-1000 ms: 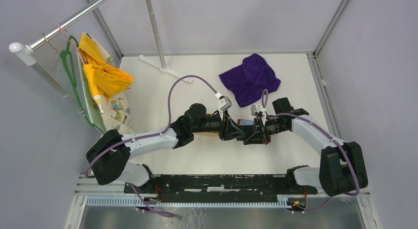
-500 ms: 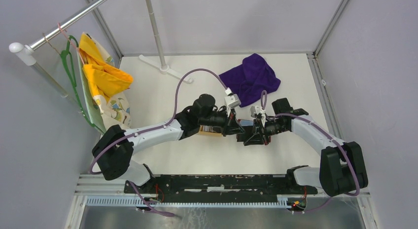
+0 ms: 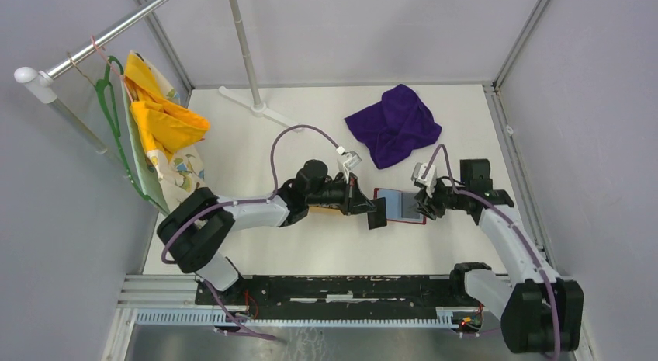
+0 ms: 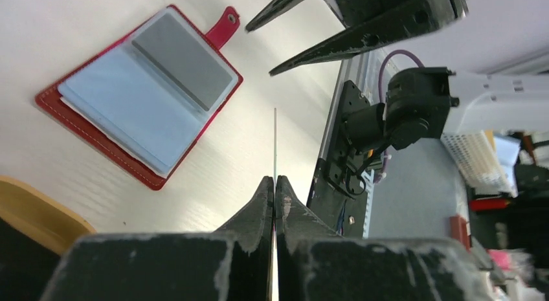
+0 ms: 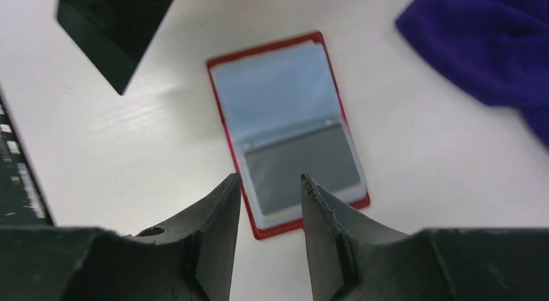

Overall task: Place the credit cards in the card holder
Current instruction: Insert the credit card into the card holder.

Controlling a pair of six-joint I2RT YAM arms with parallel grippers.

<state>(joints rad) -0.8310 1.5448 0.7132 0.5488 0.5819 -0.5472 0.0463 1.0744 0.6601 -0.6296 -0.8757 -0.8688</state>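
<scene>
- The left gripper (image 4: 275, 181) is clamped tight on a thin black card (image 5: 107, 29).
- In the left wrist view the card stands on its edge between the two fingers, so it looks like a thin line.
- The card is just beside the left side of the card holder (image 5: 288, 136). I cannot tell if it touches the table (image 3: 233, 144).
- The card holder is red and lies open and flat on the white table, between the two grippers.
- It has clear pockets inside. A grey card (image 4: 181, 61) sits in the pocket next to the snap tab (image 4: 223, 26).
- The snap tab sticks out flat on the side near the right gripper (image 5: 268, 178).
- The right gripper's fingers are spread apart, with nothing between them.
- It is at the tab end of the card holder. I cannot tell if it touches it.
- A tan wooden tray (image 4: 32, 207) is on the table under the left arm, near the card holder but apart from it.
- A purple cloth (image 3: 394, 124) lies bunched up at the far side of the table, well apart from the holder.
- A yellow cloth (image 3: 163, 120) hangs from a pink hanger (image 3: 112, 105) on the left.
</scene>
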